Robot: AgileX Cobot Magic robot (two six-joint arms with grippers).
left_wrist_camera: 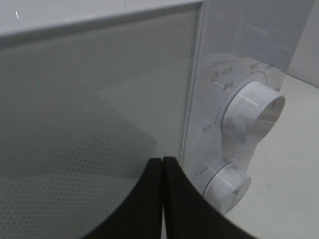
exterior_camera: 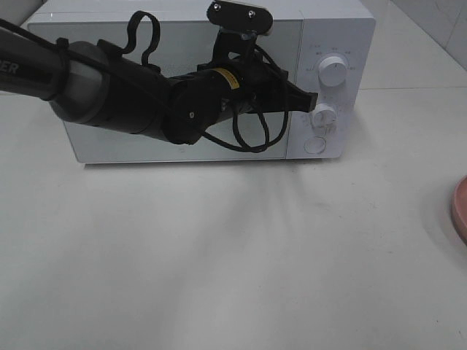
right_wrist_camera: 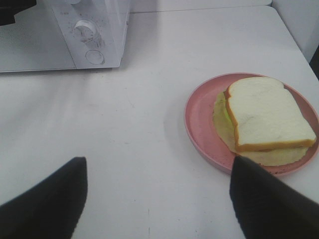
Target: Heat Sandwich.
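The sandwich [right_wrist_camera: 266, 112], white bread with a tan crust over a pale green layer, lies on a round pink plate [right_wrist_camera: 199, 119] on the white table. My right gripper [right_wrist_camera: 158, 164] hovers open above the table just short of the plate, nothing between its black fingers [right_wrist_camera: 50, 199]. The white microwave [exterior_camera: 332, 29] stands at the back with its door closed. My left gripper [exterior_camera: 310, 102] is shut and empty, its tip at the door's right edge beside the knobs; the left wrist view shows its fingers [left_wrist_camera: 149, 199] pressed together in front of the glass door [left_wrist_camera: 99, 99].
Two white knobs [left_wrist_camera: 254, 112] [left_wrist_camera: 229, 184] and a round button [exterior_camera: 315, 144] sit on the microwave's control panel. Only the plate's rim [exterior_camera: 460, 208] shows at the right edge of the exterior view. The left arm [exterior_camera: 109, 87] spans the front of the microwave door.
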